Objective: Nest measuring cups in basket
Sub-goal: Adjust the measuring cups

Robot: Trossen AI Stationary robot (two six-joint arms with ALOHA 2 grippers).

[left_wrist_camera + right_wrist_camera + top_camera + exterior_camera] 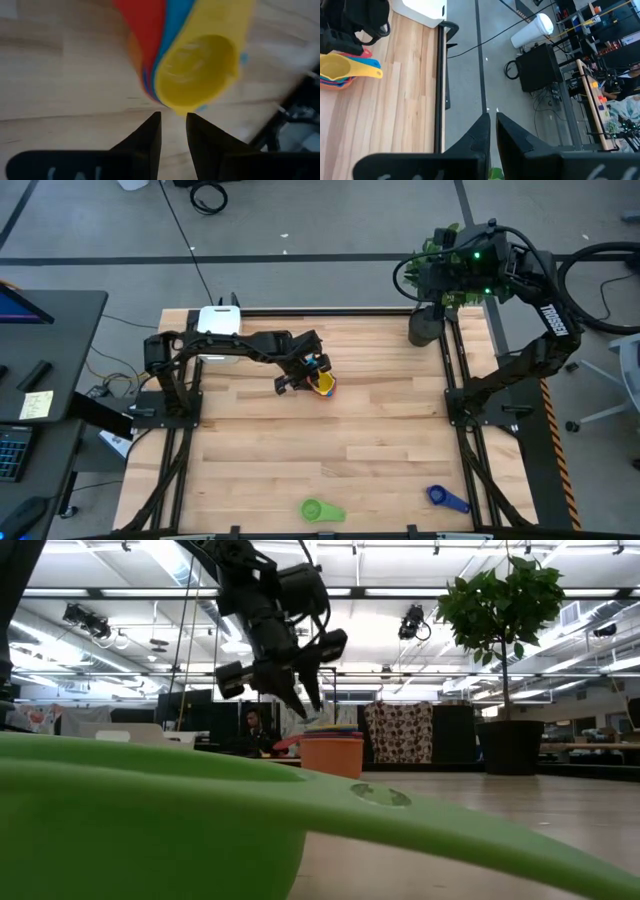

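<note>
Fingers of the left gripper (301, 376), dark tapered wedges, stand slightly parted and empty just above the stack of nested cups (324, 385), glossy round plastic bowls with the yellow cup (197, 75) on top, on the pale planked wooden worktop (370, 440). Green cup (321, 510) and dark blue cup (446, 498) lie apart at the near edge. White rounded basket (218, 320) sits at the far left corner. Right gripper (491, 131), nearly closed and empty, waits beyond the far right corner.

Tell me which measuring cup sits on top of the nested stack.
The yellow cup: its open bowl shows on top by the left gripper; green cup and dark blue cup lie loose.
</note>
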